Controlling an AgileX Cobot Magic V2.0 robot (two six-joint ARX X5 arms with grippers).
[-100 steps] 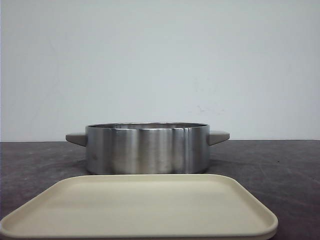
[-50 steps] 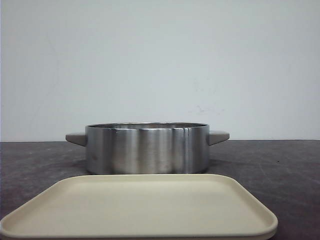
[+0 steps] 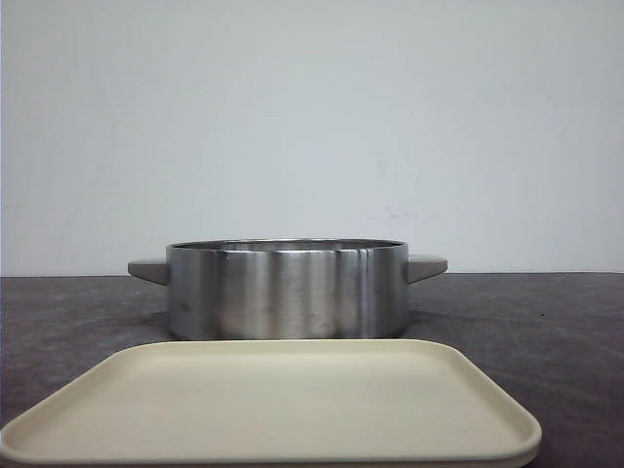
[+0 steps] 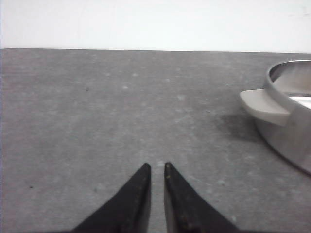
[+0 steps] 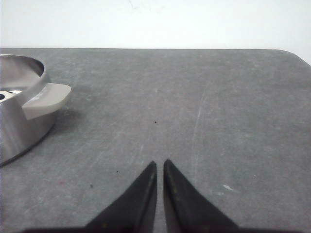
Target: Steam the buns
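Brushed steel forms the wall of the pot [image 3: 288,291], a low round vessel with a grey lug handle at each side, standing on the dark table [image 3: 546,322] at 12 o'clock from the robot. A cream tray [image 3: 273,405] lies nearer, at 6 o'clock from the pot and just in front of it, its surface bare. The buns are not visible in any view; whether they already sit inside the pot cannot be told, since the front view only meets the rim edge-on (the right wrist view shows a small white patch with a dark spot inside the wall, too little to identify). The left gripper [image 4: 156,167] hovers over bare table at roughly 9 o'clock from the pot, its fingers drawn nearly together with only a slit between the tips, holding nothing. The right gripper [image 5: 160,163] mirrors it at 3 o'clock, equally narrow and unloaded. This flanking posture probably serves as a neutral stance, clear of the handles.
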